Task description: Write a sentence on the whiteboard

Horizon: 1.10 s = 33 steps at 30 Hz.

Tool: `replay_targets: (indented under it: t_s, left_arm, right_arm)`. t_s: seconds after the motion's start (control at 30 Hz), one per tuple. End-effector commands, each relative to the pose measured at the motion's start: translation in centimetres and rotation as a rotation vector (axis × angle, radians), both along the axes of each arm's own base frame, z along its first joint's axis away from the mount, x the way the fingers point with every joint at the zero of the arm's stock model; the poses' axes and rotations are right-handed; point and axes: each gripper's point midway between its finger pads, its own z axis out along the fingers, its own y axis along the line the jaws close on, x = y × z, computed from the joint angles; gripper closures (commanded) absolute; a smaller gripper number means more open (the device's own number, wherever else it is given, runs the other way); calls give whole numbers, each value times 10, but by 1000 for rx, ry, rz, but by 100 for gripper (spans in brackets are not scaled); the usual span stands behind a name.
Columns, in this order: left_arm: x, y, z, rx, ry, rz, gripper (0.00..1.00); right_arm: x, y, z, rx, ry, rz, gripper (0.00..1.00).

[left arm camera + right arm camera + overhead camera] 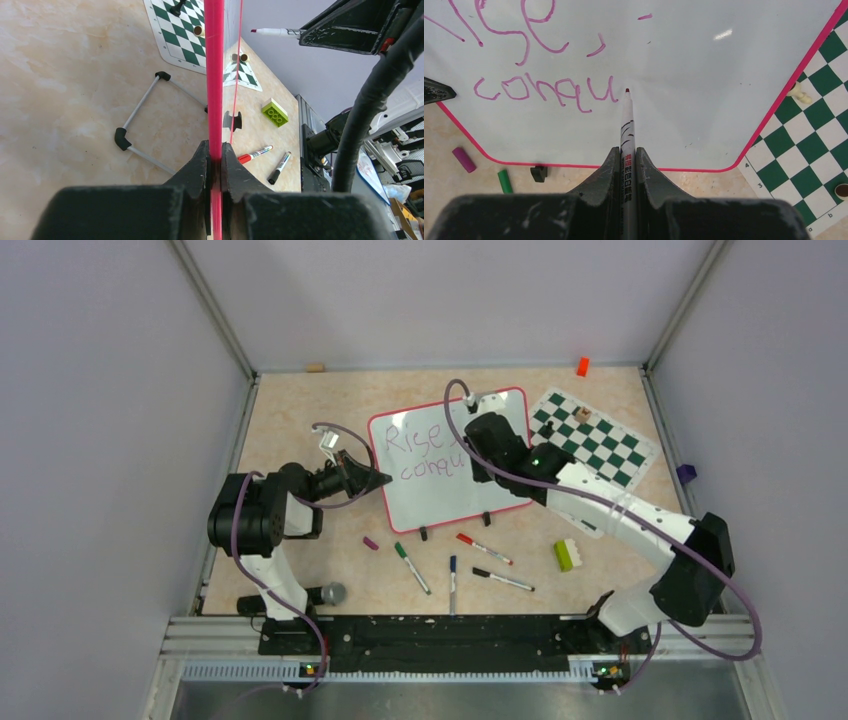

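Mid-word on the whiteboard (430, 502): "Rise," is done and it's got as far as "conqu"

Left gripper (215, 159) is clamped on the board's red-pink rim, which runs straight ahead from between its fingers. Right gripper (626, 152) is clenched on a marker (626, 122), with the board right in front of it. The tip sits just right of the last "u" of the purple sentence (544, 92), can't tell if it's actually touching.

Left claw (215, 146), right claw (626, 150) scuffed black; purple cables (446, 412); white links (612, 516).

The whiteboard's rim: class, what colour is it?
The whiteboard's rim is red-pink, clearest in the left wrist view.
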Motion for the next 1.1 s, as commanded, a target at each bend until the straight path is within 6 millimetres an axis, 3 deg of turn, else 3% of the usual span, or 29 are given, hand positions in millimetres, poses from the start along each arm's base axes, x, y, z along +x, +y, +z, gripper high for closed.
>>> replay_targets:
  t_s: [0.0, 0.23, 0.4, 0.57, 1.07]
  left_arm:
    - [-4, -4, 10, 19, -131, -37, 100]
    - [-4, -5, 11, 19, -134, -38, 100]
    - [-3, -4, 10, 19, -133, -37, 100]
    - [-3, -4, 10, 20, -133, -37, 100]
    - [-3, -4, 10, 20, -135, -38, 100]
  right_arm:
    - [11, 0, 5, 0, -21, -20, 100]
    - [16, 4, -8, -11, -4, -18, 100]
    - [20, -5, -12, -35, -5, -51, 100]
    - [24, -12, -11, -35, -9, -77, 100]
    - [32, -1, 3, -8, -33, -51, 100]
